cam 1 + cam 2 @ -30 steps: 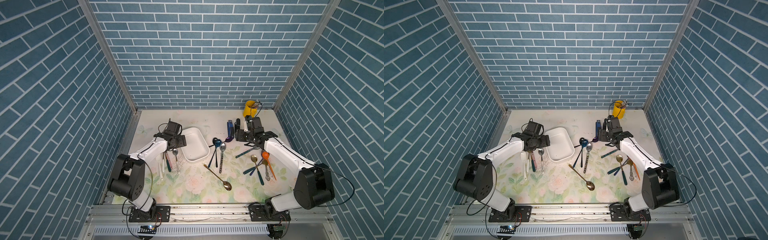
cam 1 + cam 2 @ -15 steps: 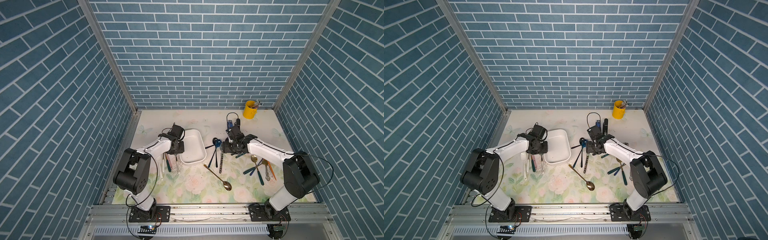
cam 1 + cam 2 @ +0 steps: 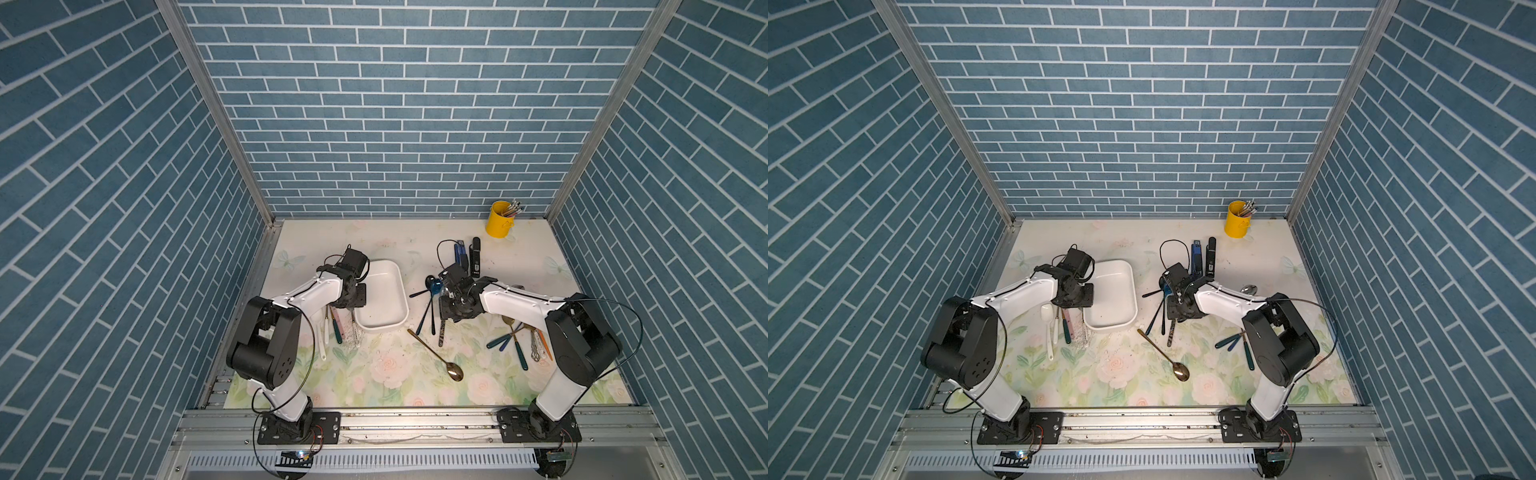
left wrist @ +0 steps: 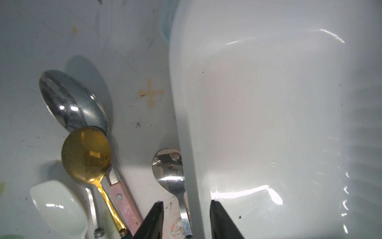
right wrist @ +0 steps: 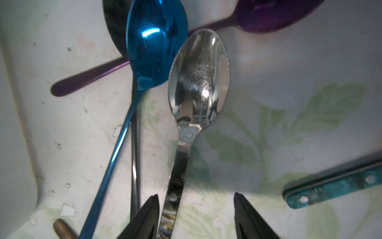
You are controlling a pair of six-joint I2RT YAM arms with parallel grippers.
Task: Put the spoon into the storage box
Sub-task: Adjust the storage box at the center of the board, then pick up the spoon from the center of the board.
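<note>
Shiny steel spoon (image 3: 441, 334) sits on the floral counter (image 3: 374, 374) near the shallow white plastic storage box (image 3: 386, 307) in both top views; left wrist: left jaws spread, straddling the box rim; right wrist: right jaws spread round the spoon handle.

Since 1 s ago: right arm (image 3: 515, 301) swung in from the back by the yellow cup (image 3: 500, 220), which is now unblocked, to the spoon pile (image 3: 430, 305) mid-table. The right gripper (image 5: 196, 195) is now low, jaws apart either side of the silver spoon (image 5: 198, 82) handle. The left arm (image 3: 309, 293) dropped too. The left gripper (image 4: 186, 203) sank a little at the storage box's left rim, jaws straddling the rim plus the small spoon (image 4: 168, 167) handle.
</note>
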